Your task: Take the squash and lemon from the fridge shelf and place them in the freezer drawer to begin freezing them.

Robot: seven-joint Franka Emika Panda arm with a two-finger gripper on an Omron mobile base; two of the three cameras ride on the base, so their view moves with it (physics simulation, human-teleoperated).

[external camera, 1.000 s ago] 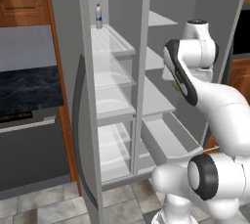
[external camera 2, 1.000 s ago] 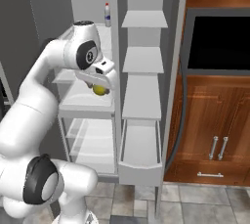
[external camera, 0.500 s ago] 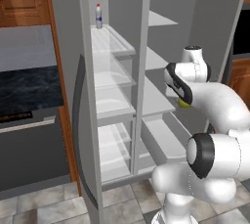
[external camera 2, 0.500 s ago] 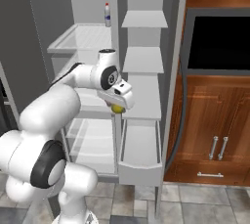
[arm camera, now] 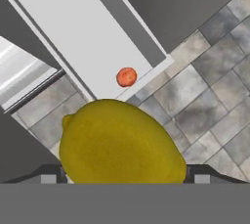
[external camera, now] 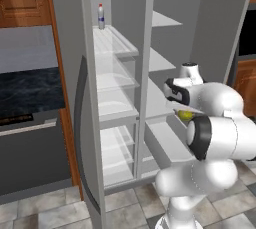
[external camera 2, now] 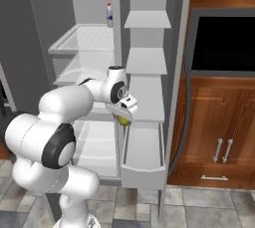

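Two fingers of gripper clamp lemon above freezer drawer.

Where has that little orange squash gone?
The squash lies inside the freezer drawer, near its front corner, in the hand view. The lemon hangs above it in the claw.

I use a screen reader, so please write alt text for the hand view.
A yellow-green lemon sits large in the foreground, held in the gripper. Below it lies the pale freezer drawer, open, with the small orange-red squash resting inside near its front corner, and grey floor tiles alongside.
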